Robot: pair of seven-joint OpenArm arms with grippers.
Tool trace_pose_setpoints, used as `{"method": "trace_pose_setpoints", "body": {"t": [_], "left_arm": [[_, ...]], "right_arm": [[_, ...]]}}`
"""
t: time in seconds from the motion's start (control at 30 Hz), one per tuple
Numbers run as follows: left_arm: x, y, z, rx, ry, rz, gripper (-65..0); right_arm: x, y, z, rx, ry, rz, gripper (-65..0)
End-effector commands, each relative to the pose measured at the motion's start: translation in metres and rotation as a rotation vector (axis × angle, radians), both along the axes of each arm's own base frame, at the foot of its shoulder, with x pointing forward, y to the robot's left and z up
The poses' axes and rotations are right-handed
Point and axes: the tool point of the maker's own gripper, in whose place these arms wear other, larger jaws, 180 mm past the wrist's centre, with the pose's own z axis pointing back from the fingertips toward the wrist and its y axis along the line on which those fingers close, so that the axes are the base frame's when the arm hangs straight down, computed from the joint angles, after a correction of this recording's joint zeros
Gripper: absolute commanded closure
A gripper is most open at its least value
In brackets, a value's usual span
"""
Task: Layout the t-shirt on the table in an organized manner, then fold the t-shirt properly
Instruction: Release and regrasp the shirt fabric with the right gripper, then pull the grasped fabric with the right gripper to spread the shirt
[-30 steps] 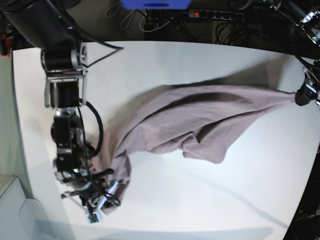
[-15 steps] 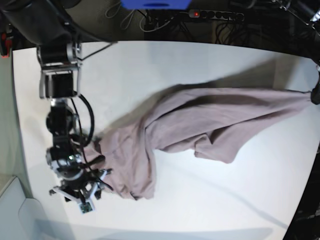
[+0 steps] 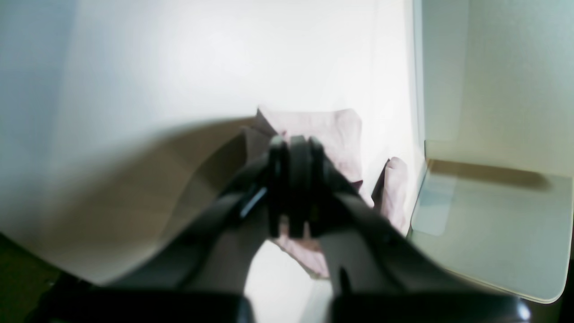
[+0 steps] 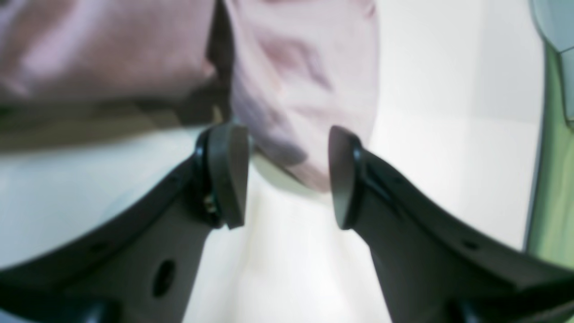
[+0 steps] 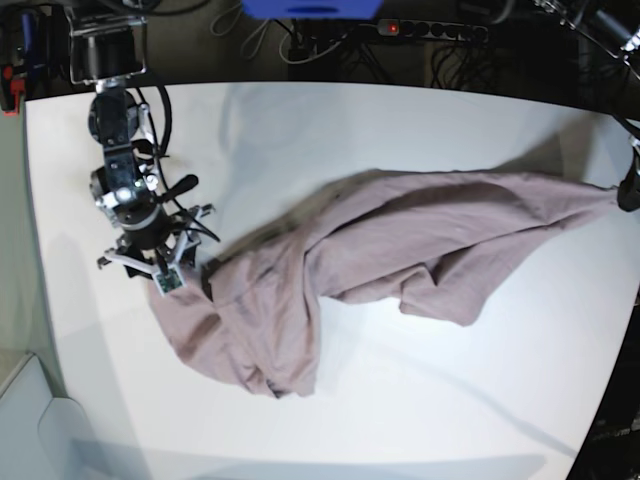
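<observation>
Nearest the base camera, the t-shirt (image 5: 260, 330) lies bunched on the table (image 5: 420, 400), one end heaped at the near left, the rest strung across to the far right edge. The right hand (image 5: 160, 268) sits at the heap's upper left corner, fingers (image 4: 228, 175) spread apart with nothing between them; cloth lies just beyond the tips. At the far right, the left hand (image 3: 293, 188) is pinched closed on the t-shirt's other end, lifting it. To do this well, the right hand should probably regrip a true corner or hem, then both draw apart gently so the cloth flattens without dragging off the table.
</observation>
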Motion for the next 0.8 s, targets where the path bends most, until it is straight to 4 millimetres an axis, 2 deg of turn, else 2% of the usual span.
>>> {"method": "trace_pose_setpoints", "body": {"t": [0.0, 0.1, 0.2, 0.3, 0.4, 0.47, 0.5, 0.53, 0.6, 0.77], "left_arm": [[0.005, 0.007, 0.017, 0.022, -0.040, 0.005, -0.2], [0.005, 0.007, 0.017, 0.022, -0.040, 0.005, -0.2], [0.003, 0.007, 0.016, 0.022, -0.036, 0.005, -0.2], [0.003, 0.007, 0.016, 0.022, -0.036, 0.005, -0.2], [0.003, 0.008, 0.016, 0.025, -0.036, 0.004, -0.2], [0.004, 0.011, 0.019, 0.036, -0.036, 0.004, -0.2], [0.003, 0.012, 0.020, 0.036, -0.036, 0.005, -0.2], [0.003, 0.012, 0.020, 0.036, -0.036, 0.005, -0.2], [0.003, 0.012, 0.020, 0.037, -0.035, 0.005, -0.2], [-0.002, 0.023, 0.026, 0.045, -0.050, 0.038, -0.2]], "right_arm": [[0.009, 0.004, 0.021, 0.015, -0.070, 0.012, -29.4], [0.009, 0.006, 0.023, 0.017, -0.076, 0.015, -29.4], [0.009, 0.004, 0.009, 0.021, -0.043, 0.010, -29.2], [0.024, -0.003, -0.003, 0.024, -0.009, -0.011, -28.1], [0.037, -0.011, -0.013, 0.025, 0.027, -0.035, -20.3], [0.048, -0.016, -0.009, 0.024, 0.012, -0.040, -9.9], [0.052, -0.018, -0.005, 0.020, -0.003, -0.038, -3.1], [0.056, -0.020, 0.002, 0.016, -0.021, -0.039, 0.0], [0.061, -0.047, 0.027, -0.008, -0.084, -0.080, 0.0], [0.065, -0.113, 0.111, -0.019, -0.300, -0.233, 0.0]]}}
